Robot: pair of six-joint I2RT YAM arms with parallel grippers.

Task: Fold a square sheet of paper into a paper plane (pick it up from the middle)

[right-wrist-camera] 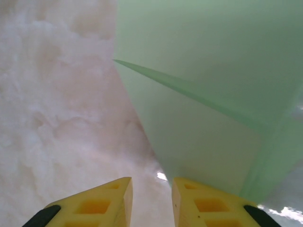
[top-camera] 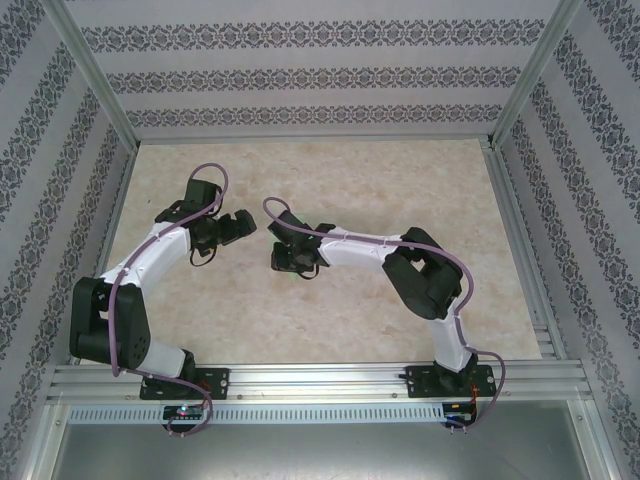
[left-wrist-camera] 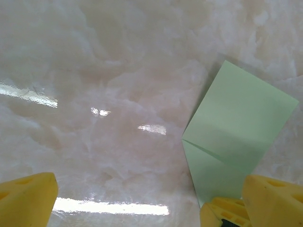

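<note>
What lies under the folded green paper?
The pale marbled table shows around the green paper, so that surface is likely beneath it. One layer of the sheet overlaps another along a diagonal edge. The table directly underneath is covered and cannot be seen.

Overhead, the light is bright and even, with only soft dark patches on the table (top-camera: 330, 330) under my arms. The frame posts splay toward 11 and 1 o'clock, a wide-lens bend. Through my left wrist camera the glossy table throws glare: a white bar at 6 o'clock, a streak at 9 o'clock and two small glints near centre. That picture is hazy, and my left fingers (left-wrist-camera: 26, 198) at 7 and 5 o'clock are blurred. The sheet of paper (left-wrist-camera: 236, 123) casts a thin grey shadow along its 10 o'clock edge. Through my right wrist camera the paper, from 12 to 4 o'clock, is out of focus. My right fingers (right-wrist-camera: 199, 203) look crisper, with glints at 5 o'clock.
</note>
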